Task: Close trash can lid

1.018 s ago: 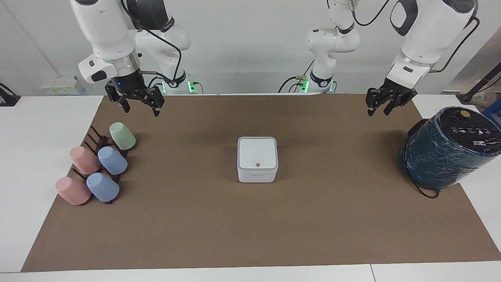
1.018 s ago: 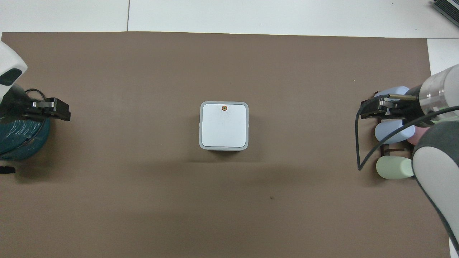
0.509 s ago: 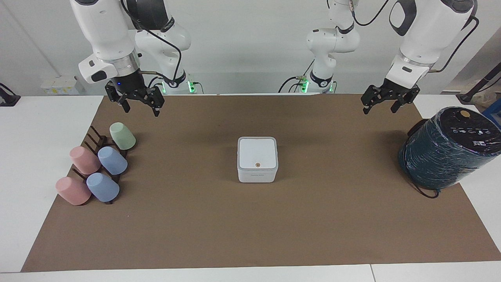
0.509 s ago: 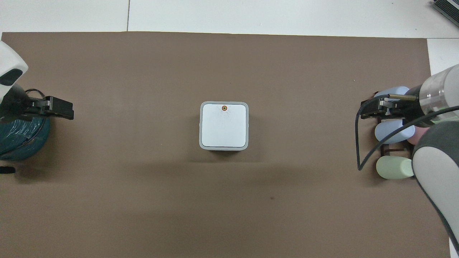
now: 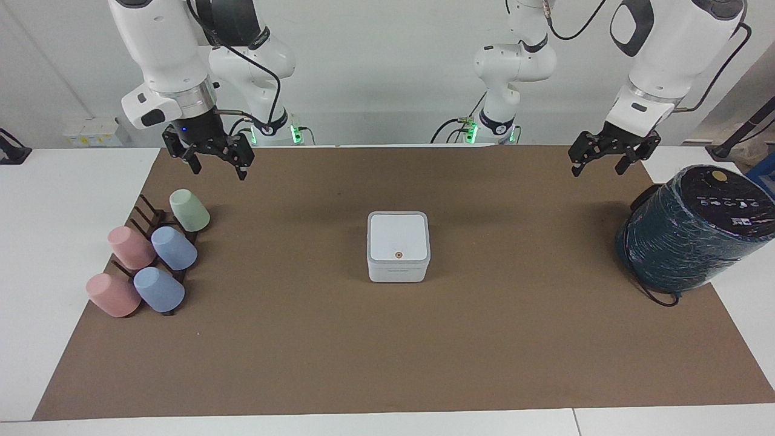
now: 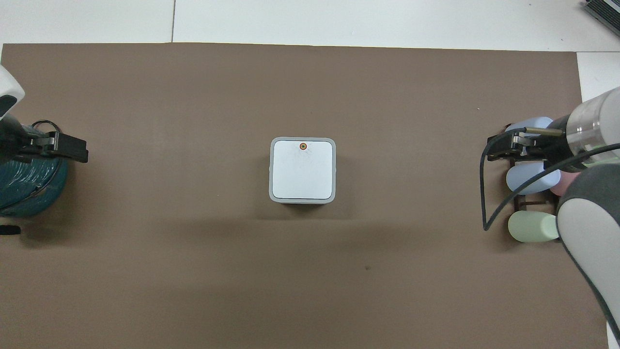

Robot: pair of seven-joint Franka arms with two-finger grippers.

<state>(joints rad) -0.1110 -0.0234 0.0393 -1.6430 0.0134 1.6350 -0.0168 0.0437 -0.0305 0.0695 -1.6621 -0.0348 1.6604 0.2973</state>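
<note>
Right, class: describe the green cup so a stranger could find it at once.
Start at the brown mat and go to the cup rack at the right arm's end. The green cup is the one nearest the robots; the other four are pink or blue.

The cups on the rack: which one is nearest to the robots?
The green cup. It is the only green one, at the end of the rack nearest the robots; the two pink and two blue cups lie farther away.

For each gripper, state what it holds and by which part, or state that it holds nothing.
Neither holds anything. The left gripper and the right gripper hang open in the air, apart from the trash can with its lid down.
</note>
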